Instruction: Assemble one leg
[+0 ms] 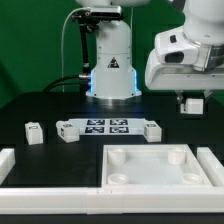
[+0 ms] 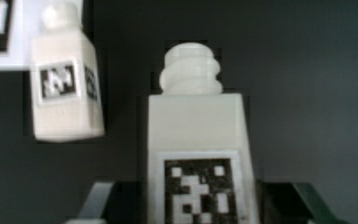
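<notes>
My gripper (image 1: 192,103) hangs above the table at the exterior view's right, behind the plate. In the wrist view it (image 2: 197,202) is shut on a leg (image 2: 197,120), a white block with a black-and-white tag on its face. The leg's ridged round tip points away from the fingers (image 2: 105,200). A second leg (image 2: 60,85) lies on the dark table beside the held one. Another small white leg (image 1: 35,131) lies on the table at the exterior view's left.
The marker board (image 1: 107,127) lies in the middle in front of the robot base (image 1: 112,70). A large white square plate with round corner sockets (image 1: 160,178) sits at the front right. White bars (image 1: 50,200) line the front and left edges.
</notes>
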